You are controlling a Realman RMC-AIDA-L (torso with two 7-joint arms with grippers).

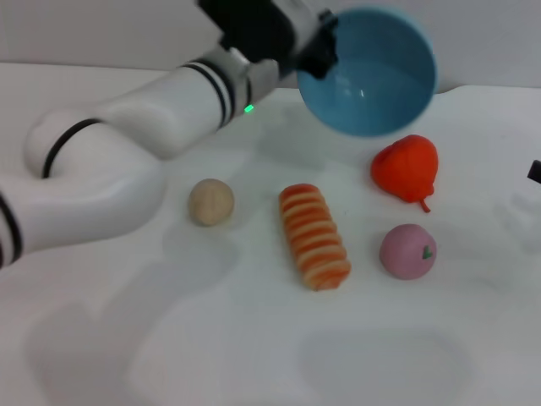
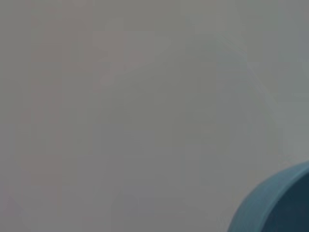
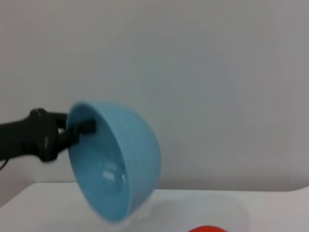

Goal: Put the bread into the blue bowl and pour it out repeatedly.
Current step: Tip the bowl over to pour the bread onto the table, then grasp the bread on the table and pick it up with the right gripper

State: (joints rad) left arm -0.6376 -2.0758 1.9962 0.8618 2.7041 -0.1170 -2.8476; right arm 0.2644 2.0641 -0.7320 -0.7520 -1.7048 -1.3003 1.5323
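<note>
Head view showed the bread point(image 1: 314, 236) lying on the white table point(image 1: 254, 355), between a beige ball point(image 1: 210, 201) and a pink ball point(image 1: 407, 251). Behind it the blue bowl point(image 1: 372, 72) hung tipped on its side, empty, its rim clamped by the left gripper point(image 1: 319, 52). A red strawberry point(image 1: 407, 167) sat just below the bowl. The right gripper barely showed at the edge.

My left wrist view caught only a cropped edge of the blue bowl point(image 2: 277, 203), my right arm showed merely as a dark sliver point(image 1: 534, 172) at the head view's border, its fingers unseen.
</note>
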